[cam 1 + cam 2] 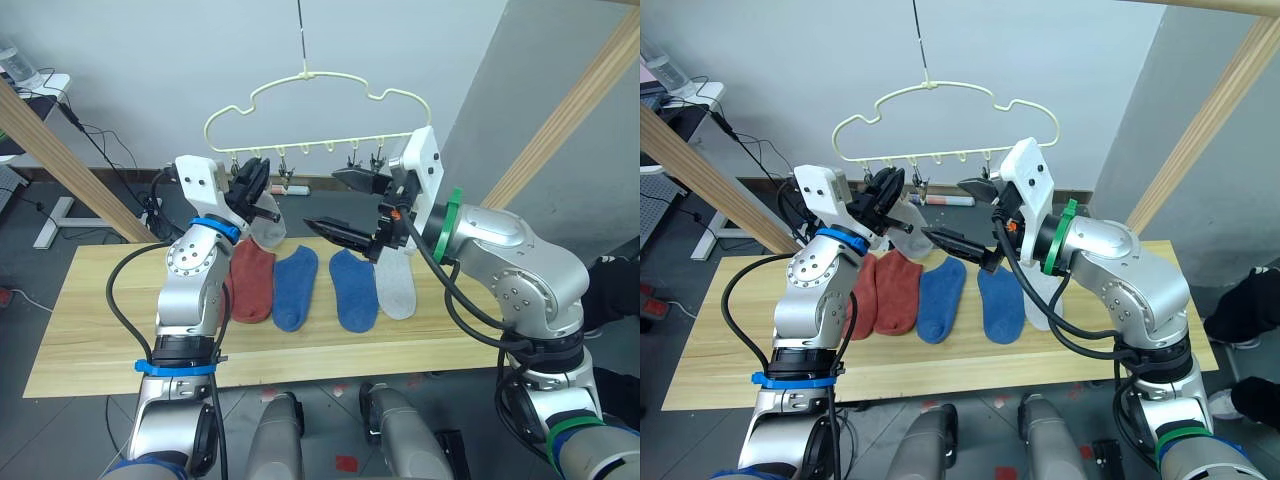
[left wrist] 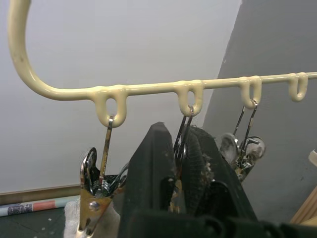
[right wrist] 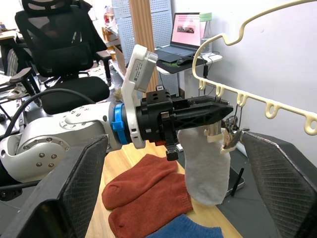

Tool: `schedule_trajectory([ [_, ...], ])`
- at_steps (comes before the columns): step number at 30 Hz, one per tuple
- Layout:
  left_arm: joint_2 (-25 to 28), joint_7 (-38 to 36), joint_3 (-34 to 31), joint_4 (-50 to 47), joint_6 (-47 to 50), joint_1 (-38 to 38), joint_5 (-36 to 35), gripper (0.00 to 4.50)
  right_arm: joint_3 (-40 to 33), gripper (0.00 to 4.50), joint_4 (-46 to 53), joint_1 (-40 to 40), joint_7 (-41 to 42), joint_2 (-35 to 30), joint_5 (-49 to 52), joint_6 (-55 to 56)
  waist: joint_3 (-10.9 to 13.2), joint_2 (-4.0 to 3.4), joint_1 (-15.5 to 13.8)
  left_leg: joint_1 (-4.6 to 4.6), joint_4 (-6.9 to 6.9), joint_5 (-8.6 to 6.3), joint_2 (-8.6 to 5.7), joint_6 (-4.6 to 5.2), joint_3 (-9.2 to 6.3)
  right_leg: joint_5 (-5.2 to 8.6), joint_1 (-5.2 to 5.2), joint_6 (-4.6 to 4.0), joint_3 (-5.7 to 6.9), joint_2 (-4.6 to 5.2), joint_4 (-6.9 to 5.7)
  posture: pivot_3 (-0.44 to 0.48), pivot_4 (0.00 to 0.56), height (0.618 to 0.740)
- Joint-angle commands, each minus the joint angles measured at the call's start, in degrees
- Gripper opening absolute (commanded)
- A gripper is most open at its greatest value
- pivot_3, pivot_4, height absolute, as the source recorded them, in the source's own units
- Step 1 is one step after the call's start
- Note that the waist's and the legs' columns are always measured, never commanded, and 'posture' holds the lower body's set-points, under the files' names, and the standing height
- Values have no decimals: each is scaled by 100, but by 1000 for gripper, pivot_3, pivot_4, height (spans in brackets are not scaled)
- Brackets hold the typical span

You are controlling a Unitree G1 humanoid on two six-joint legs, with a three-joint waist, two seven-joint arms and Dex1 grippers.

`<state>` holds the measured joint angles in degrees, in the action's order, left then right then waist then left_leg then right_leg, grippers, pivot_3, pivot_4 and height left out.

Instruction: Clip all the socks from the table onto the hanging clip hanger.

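The pale yellow clip hanger [image 1: 303,75] hangs on a cord above the table [image 1: 100,320]. My left gripper [image 1: 258,178] is raised to its left clips and is shut on one metal clip [image 2: 181,144]. A light grey sock [image 1: 270,233] dangles just below it, from the neighbouring clip [image 2: 96,191]. My right gripper [image 1: 322,198] is wide open beside that sock, holding nothing. On the table lie two rust-red socks [image 1: 898,290], two blue socks [image 1: 295,288] [image 1: 355,290] and a second grey sock [image 1: 396,285], partly behind my right arm.
Slanted wooden poles [image 1: 60,150] [image 1: 570,110] rise on both sides of the table. Spare clips [image 1: 355,160] hang along the hanger's right half. A black office chair [image 3: 54,39] and a desk with a laptop [image 3: 188,29] stand beyond the table's left end.
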<state>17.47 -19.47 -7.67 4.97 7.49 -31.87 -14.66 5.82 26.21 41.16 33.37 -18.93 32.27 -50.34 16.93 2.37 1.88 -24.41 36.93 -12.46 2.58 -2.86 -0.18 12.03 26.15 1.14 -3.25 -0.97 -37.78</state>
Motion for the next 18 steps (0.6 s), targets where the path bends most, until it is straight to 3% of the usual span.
schedule_trajectory([
  [1, 36, -16, -26, -283, 59, 15, -22, 98, 45, 4500, 191, -104, 50, -122, -36, 186, 0, 0, 0, 0, 0, 0, 0, 0, 0, 0, 0, 0, 0, 0, 0, -31, 278, 740],
  [5, 273, -316, 78, -601, 728, 161, -183, 98, 543, 4500, -355, -626, 324, -857, -829, 653, -2, 3, 0, 0, 0, 0, -1, 0, -1, 0, -2, 0, 1, 0, 1, -19, 281, 740],
  [9, 803, -819, -72, -1139, 2405, 158, -1054, 98, 1026, 4500, -1736, -905, 534, -1358, -1628, 1272, -2, 3, 2, 3, 3, 0, -2, 0, 4, 0, -3, 1, -3, 1, -1, -3, 286, 740],
  [13, 1316, -1146, -170, -1279, 3816, -12, -1763, 98, 1453, 4500, -2857, -656, 840, -1420, -2299, 1976, -1, 3, 111, 16, 2, 0, 4, 1, 11, 1, -3, 1, -14, -8, -14, 4, 286, 740],
  [18, 2015, -1743, -354, -785, 5413, -534, -2645, 98, 1627, 4500, -5210, 157, 951, -799, -2876, 2982, 0, 6, 203, 45, -1, 1, 10, 0, 17, 1, -12, 1, -25, -25, -25, 20, 283, 740],
])
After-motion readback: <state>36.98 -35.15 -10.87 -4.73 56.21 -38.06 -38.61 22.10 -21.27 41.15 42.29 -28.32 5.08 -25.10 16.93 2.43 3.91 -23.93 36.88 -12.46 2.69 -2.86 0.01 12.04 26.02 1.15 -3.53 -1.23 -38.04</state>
